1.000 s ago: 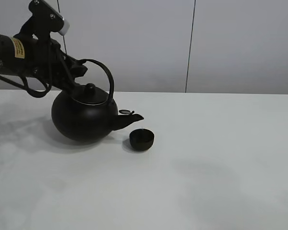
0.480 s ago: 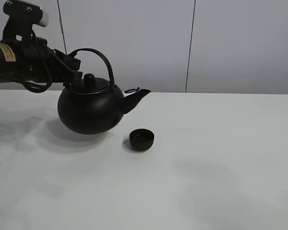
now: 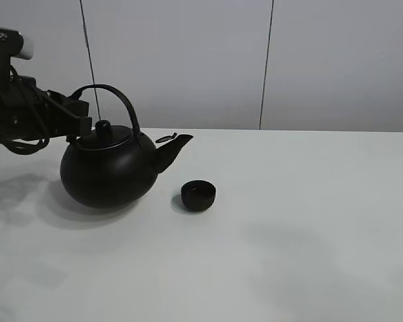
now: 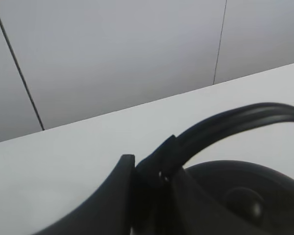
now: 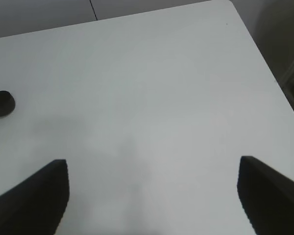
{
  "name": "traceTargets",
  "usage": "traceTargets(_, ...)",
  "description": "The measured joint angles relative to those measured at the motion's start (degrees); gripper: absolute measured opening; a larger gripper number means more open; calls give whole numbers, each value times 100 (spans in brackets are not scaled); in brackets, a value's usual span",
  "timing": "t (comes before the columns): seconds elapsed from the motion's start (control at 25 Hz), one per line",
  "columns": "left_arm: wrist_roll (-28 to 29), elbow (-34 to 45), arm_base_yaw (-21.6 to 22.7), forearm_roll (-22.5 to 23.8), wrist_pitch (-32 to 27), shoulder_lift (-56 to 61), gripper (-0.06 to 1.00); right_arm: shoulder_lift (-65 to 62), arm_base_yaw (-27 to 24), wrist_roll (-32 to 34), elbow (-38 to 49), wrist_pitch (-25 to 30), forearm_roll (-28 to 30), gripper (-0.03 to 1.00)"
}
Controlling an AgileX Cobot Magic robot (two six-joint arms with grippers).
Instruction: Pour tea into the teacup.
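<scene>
The small black teacup [image 3: 198, 195] stands on the white table [image 3: 309, 221]; it also shows in the right wrist view [image 5: 1, 103]. A big round black kettle [image 3: 107, 171] sits upright to the cup's left, spout [image 3: 172, 147] pointing toward the cup. My left gripper [image 3: 78, 118] is shut on the kettle's arched handle [image 3: 117, 98]; the left wrist view shows the fingers [image 4: 122, 196] clamped on the handle [image 4: 225, 122]. No tea stream is visible. My right gripper [image 5: 152, 196] is open and empty, out of the exterior view.
The white table's right edge [image 5: 264, 63] shows in the right wrist view. A grey panelled wall [image 3: 269, 60] stands behind the table.
The kettle has tipped back from pouring to upright and moved left and down, away from the teacup. The left arm has drawn back to the left.
</scene>
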State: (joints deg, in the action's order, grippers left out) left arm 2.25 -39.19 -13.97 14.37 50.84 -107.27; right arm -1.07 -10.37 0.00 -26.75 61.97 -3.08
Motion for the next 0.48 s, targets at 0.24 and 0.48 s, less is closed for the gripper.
traceTargets(0.24, 0, 40, 13, -61, -20, 0, 12, 0, 0, 0, 0, 0, 0, 64)
traceTargets(0.48, 0, 76, 13, 78, 35, -95, 12, 0, 0, 0, 0, 0, 0, 64)
